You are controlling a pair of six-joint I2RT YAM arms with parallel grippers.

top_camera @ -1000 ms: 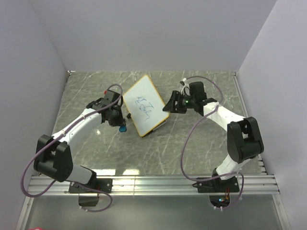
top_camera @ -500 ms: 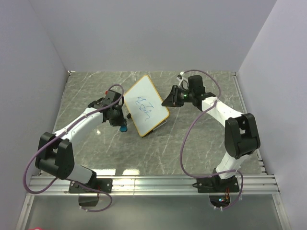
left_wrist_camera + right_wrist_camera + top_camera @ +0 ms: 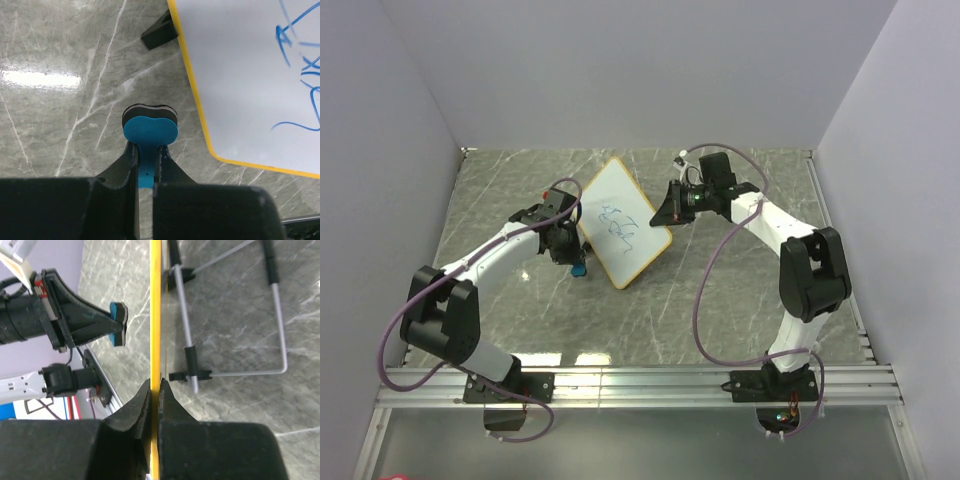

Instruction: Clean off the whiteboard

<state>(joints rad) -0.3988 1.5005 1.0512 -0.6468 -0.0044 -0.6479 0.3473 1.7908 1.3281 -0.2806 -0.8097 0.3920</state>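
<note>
Blue scribbles [image 3: 620, 226] sat unwiped on whiteboard [image 3: 636, 254]; right fingers [image 3: 136, 411] clamped its 2 o'clock edge, left fingers [image 3: 127, 164] gripped eraser [image 3: 150, 131] at 8 o'clock, so pre-wipe, and the next move likely needed the pad pressed onto the marks.

the right pincer [image 3: 155, 384] has reached and clamped the whiteboard [image 3: 620, 226].

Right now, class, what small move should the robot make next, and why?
Probably slide the eraser, held in the left gripper, onto the whiteboard. The right gripper is shut on its yellow edge, blue writing shows on it, and the eraser sits just beside the frame.
</note>
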